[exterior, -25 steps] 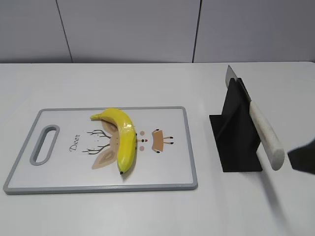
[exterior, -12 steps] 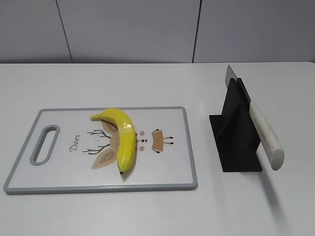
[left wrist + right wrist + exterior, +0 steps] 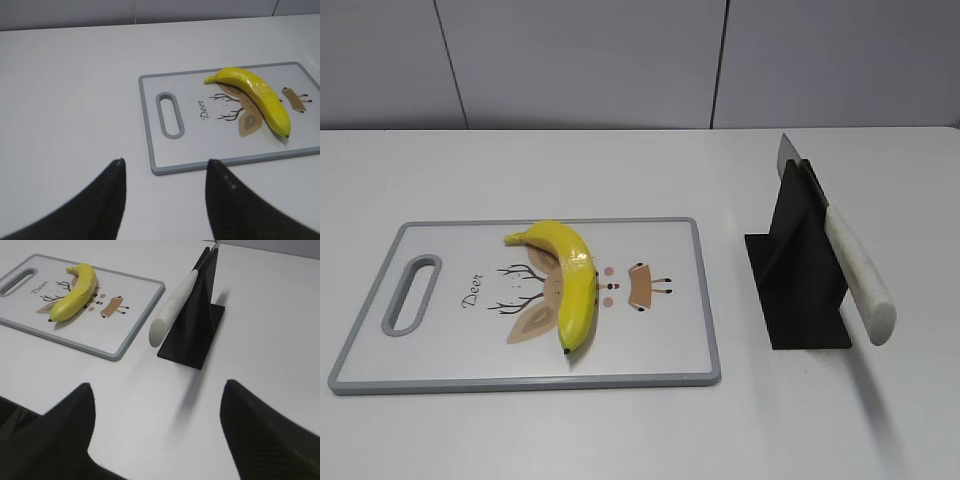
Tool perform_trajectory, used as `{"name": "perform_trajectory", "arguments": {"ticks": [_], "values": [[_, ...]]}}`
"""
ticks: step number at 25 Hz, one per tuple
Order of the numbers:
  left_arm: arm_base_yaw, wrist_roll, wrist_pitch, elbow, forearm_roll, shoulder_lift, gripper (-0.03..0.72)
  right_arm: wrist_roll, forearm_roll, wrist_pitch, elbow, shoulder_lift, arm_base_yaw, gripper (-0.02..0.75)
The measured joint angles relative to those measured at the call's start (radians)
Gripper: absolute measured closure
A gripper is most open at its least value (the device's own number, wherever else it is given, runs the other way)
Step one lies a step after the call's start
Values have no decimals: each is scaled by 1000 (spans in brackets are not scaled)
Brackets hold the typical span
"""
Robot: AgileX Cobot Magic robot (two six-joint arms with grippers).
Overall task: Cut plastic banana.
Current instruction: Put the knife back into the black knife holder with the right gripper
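The yellow plastic banana (image 3: 570, 280) lies whole on the white cutting board (image 3: 660, 340) with a grey rim; both also show in the left wrist view (image 3: 260, 97) and the right wrist view (image 3: 75, 292). A knife with a white handle (image 3: 855, 275) rests slanted in a black stand (image 3: 800, 270), also in the right wrist view (image 3: 172, 307). My left gripper (image 3: 165, 165) is open and empty above the table, near the board's front left corner. My right gripper (image 3: 157, 390) is open and empty, in front of the stand. Neither gripper shows in the exterior view.
The board has a handle slot (image 3: 410, 293) at its left end and a deer drawing under the banana. The white table (image 3: 620, 430) meets a grey panelled wall at the back.
A dark part of the right arm at the exterior view's right edge has withdrawn out of view. The banana, board and knife have not moved.
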State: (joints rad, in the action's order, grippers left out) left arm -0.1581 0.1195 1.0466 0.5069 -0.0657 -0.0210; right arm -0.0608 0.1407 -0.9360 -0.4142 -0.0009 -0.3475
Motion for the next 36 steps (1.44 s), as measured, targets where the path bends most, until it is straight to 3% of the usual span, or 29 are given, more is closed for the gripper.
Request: {"name": "perform_trajectory", "arguments": {"ticks": [10,21,24,29,36], "values": [[0,-1,0,0,-2,0,219,0,16,0,0,-4,30,155],[0,-1,0,0,-5,0,262,-1,17,0,0,-4,333,155],[14,-1,0,0,-5,0,264,-1,17,0,0,-4,346,156],[103,-1,0,0,-6,0,265,1,38,5,0,-4,347,156],[115,-1,0,0,-7,0,273,1,46,8,0,-4,347,156]]}}
